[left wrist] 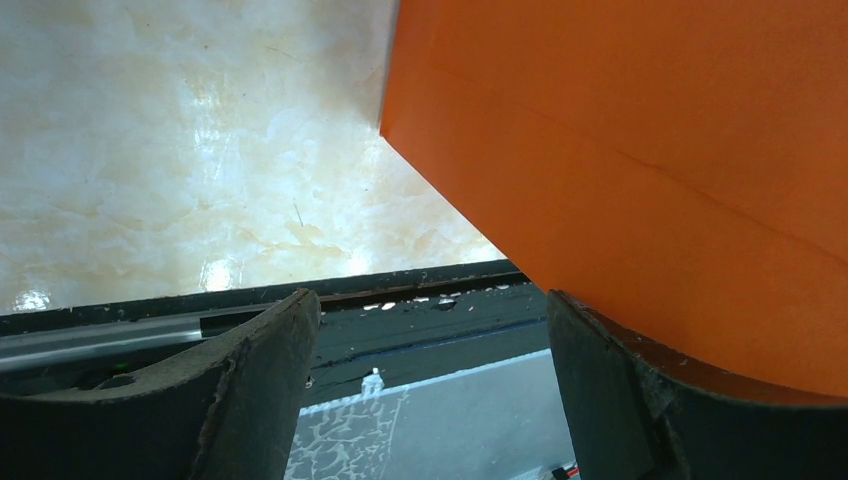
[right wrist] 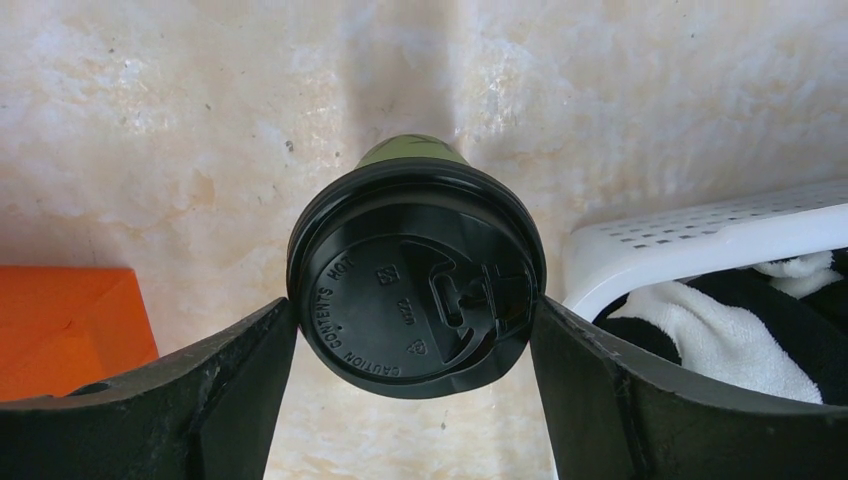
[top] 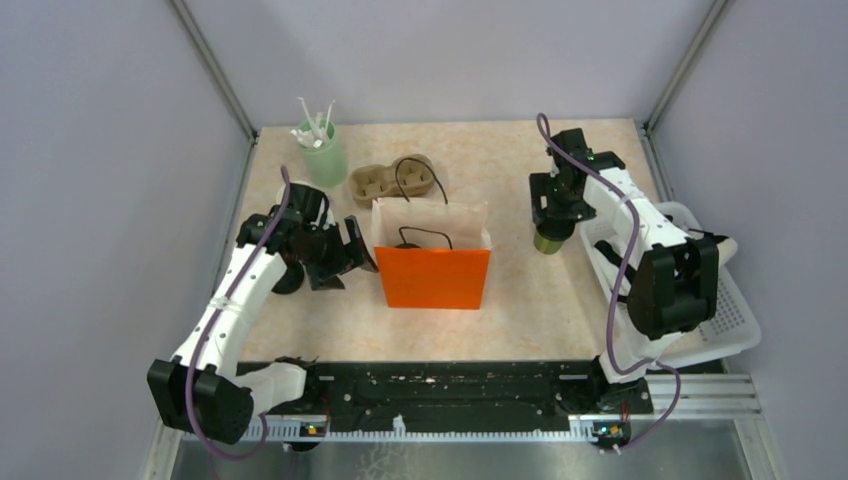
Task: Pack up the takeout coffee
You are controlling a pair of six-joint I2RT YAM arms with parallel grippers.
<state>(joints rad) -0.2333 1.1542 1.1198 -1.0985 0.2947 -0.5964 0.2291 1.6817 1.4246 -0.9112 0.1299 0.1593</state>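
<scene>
Standing on the table [top: 520, 290], right of the orange bag [top: 433, 277] and left of the nearby white basket [right wrist: 700, 230], the takeout coffee [right wrist: 415, 290] sits between the wide jaws of my right gripper [right wrist: 412, 310]; whether they press its lid I cannot tell. I should squeeze evenly, lift straight, clear the bag's rim. My left gripper [left wrist: 430, 305], open and empty, hangs beside the bag, whose black handle [top: 425, 238] crosses its mouth.

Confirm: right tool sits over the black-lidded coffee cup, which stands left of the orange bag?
No. The coffee cup stands right of the orange bag, not left; the top external view shows it. The right tool does sit over the cup.
</scene>
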